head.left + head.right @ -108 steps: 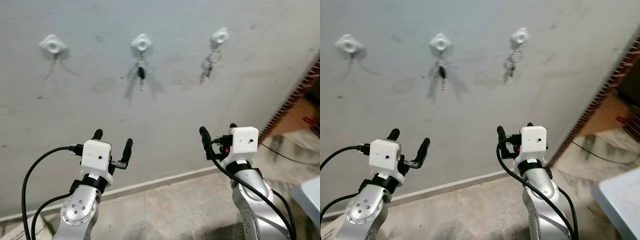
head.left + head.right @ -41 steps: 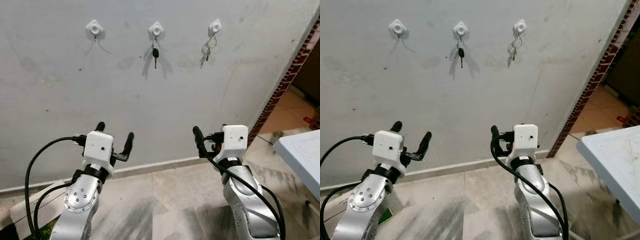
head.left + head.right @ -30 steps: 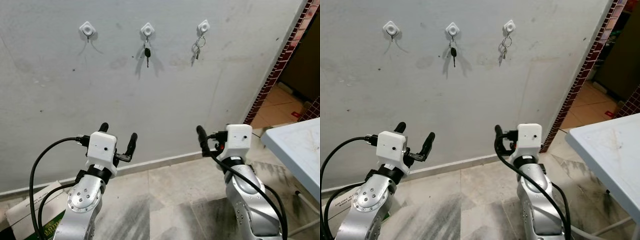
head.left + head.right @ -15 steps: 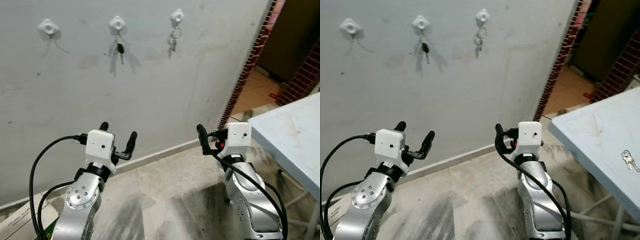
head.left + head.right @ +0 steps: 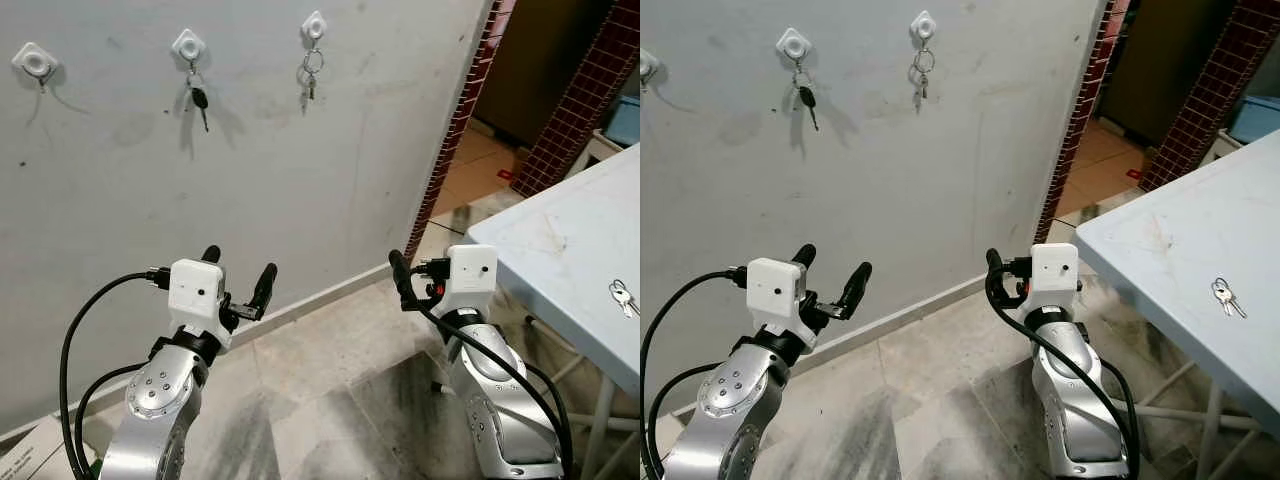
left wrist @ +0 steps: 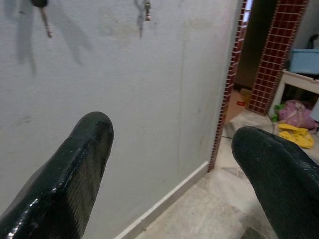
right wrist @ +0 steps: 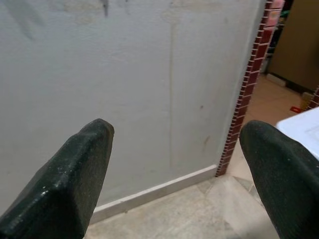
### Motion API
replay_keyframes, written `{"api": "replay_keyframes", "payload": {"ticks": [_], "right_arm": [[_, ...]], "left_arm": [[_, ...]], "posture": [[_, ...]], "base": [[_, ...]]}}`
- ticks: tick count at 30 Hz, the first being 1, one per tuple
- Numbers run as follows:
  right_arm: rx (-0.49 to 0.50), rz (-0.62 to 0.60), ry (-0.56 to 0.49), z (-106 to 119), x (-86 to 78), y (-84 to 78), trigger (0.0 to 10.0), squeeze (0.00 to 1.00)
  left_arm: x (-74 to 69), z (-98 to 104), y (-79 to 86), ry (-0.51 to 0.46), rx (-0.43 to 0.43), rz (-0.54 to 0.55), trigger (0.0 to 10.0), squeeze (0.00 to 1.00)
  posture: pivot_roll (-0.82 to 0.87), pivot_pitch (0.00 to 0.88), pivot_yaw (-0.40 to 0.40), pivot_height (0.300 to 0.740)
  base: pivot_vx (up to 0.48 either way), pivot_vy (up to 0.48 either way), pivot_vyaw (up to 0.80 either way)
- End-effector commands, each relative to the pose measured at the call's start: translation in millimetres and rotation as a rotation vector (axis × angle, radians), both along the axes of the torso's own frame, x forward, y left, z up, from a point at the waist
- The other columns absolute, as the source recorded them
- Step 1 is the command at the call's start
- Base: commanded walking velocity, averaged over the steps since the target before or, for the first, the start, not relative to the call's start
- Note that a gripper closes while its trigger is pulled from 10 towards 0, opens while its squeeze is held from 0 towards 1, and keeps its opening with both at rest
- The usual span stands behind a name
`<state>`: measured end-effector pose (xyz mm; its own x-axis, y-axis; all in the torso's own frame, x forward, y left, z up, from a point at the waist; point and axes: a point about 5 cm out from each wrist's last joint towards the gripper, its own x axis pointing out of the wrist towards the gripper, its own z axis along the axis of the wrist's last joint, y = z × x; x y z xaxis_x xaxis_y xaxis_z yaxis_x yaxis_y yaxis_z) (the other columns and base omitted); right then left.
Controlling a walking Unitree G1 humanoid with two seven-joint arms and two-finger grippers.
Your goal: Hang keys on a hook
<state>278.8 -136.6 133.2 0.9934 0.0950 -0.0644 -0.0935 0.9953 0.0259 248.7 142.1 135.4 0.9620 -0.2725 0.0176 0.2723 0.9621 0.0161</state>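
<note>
A small bunch of silver keys [image 5: 1223, 296] lies on the pale table [image 5: 1160, 235] at my right. On the grey wall are three white hooks. The left hook [image 5: 35, 62] is bare, the middle hook [image 5: 187, 44] holds a black-headed key [image 5: 200, 100], and the right hook [image 5: 314, 25] holds a ring of keys [image 5: 308, 75]. My left gripper [image 5: 238, 268] and right gripper [image 5: 422, 266] are held up at waist height, far below the hooks. Both are open with nothing between the fingers, as the left wrist view [image 6: 172, 129] and right wrist view [image 7: 177, 130] show.
A red brick pillar [image 5: 465, 110] ends the wall at a doorway to the right. The table's metal leg [image 5: 602, 440] stands by my right arm. A blue bin [image 5: 625, 115] sits beyond the table. A cardboard box [image 5: 20, 462] lies on the tiled floor at bottom left.
The camera has swung right: the hooks slid left in the picture and the table with its keys came into view. Both arms keep the same pose, grippers still open.
</note>
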Motion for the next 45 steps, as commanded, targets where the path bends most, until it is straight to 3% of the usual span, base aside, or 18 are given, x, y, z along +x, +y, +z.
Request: {"api": "replay_keyframes", "payload": {"ticks": [1,15,32,45], "right_arm": [[-0.003,-0.008,0.012,-1.1,0.2,-0.5,10.0,0.00],[0.005,-0.009,0.008,-0.8,2.3,1.1,10.0,0.00],[0.010,-0.007,-0.001,0.4,4.3,2.0,10.0,0.00],[0.010,-0.007,0.002,0.0,5.8,2.4,10.0,0.00]], "left_arm": [[-0.9,1.3,0.4,0.003,-0.008,-0.010,10.0,0.00],[-0.7,1.2,-1.3,0.008,-0.014,-0.033,10.0,0.00],[0.5,1.3,-2.1,0.007,-0.016,-0.040,10.0,0.00],[1.5,0.9,-2.4,0.008,-0.011,-0.038,10.0,0.00]], "posture": [[0.07,0.025,-0.024,0.740],[0.07,0.023,-0.022,0.740],[0.07,0.020,-0.023,0.740],[0.07,0.018,-0.023,0.740]], "base": [[0.000,0.000,-0.77],[0.000,-0.071,-0.76],[0.000,-0.361,0.00],[0.000,-0.375,-0.62]]}}
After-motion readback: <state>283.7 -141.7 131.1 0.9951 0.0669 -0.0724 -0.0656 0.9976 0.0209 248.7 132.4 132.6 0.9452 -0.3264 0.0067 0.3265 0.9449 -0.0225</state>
